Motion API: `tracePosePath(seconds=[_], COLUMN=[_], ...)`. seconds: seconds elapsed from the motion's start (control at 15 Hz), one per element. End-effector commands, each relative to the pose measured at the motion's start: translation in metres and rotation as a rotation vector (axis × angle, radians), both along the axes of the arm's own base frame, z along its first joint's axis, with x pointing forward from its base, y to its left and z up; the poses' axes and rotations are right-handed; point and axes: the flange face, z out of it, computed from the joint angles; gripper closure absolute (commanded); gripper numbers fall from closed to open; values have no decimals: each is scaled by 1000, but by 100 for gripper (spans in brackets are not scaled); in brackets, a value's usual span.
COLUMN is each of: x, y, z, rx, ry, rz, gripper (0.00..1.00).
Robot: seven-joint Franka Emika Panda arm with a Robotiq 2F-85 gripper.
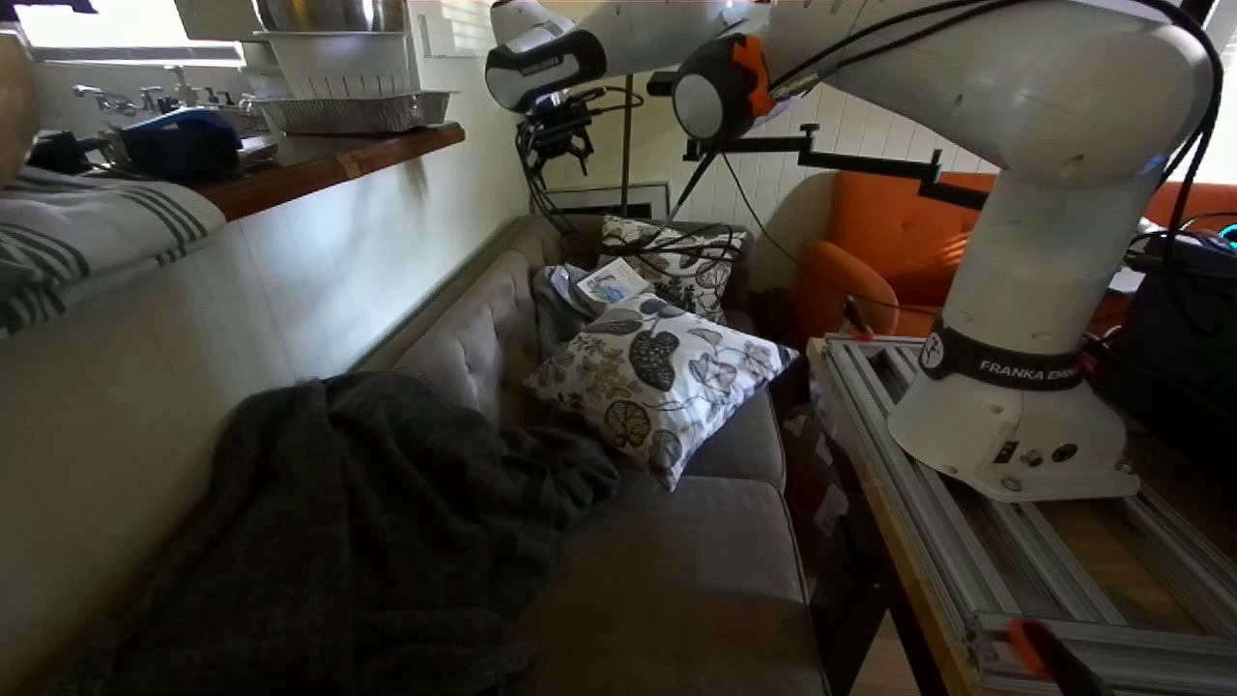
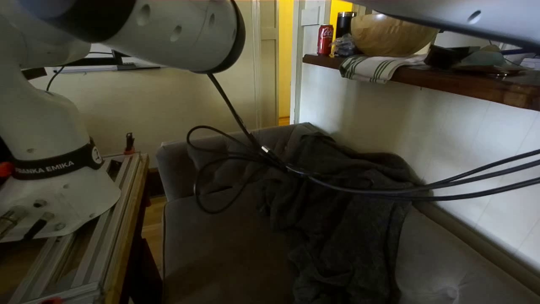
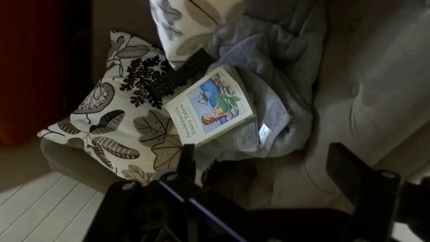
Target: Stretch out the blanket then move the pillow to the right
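Note:
A dark grey blanket (image 1: 367,522) lies crumpled over the near end of the sofa seat and back; it also shows in an exterior view (image 2: 346,236). A white pillow with dark leaf prints (image 1: 667,367) lies tilted on the seat; its corner shows in the wrist view (image 3: 198,27). A similar pillow (image 1: 701,275) leans at the far end and shows in the wrist view (image 3: 134,117). My gripper (image 1: 563,166) hangs high above the sofa's far end, apart from blanket and pillows. In the wrist view its fingers (image 3: 262,158) are wide apart with nothing between them.
A book (image 3: 211,104) rests on a light grey cloth (image 3: 285,104) between the pillows. Loose black cables (image 2: 291,166) hang over the sofa. A wooden counter (image 1: 348,159) with items runs along the wall. An orange armchair (image 1: 889,232) and the robot's bench (image 1: 899,503) stand beside the sofa.

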Motion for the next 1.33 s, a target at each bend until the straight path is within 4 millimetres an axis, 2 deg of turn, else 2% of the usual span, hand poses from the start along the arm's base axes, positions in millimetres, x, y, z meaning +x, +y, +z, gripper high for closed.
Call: tracePosePath(seconds=[0.0, 0.2, 0.33, 0.53, 0.87, 1.07, 1.27], x=[-18, -34, -40, -32, -10, 0, 1], y=[-7, -16, -15, 3, 47, 63, 74], z=[3, 0, -3, -8, -14, -9, 3], rx=[118, 204, 265, 373, 531, 565, 619], ry=[83, 142, 182, 201, 227, 249, 292], rz=[137, 259, 332, 428, 587, 684, 796], gripper=[0, 0, 0, 0, 0, 0, 0])
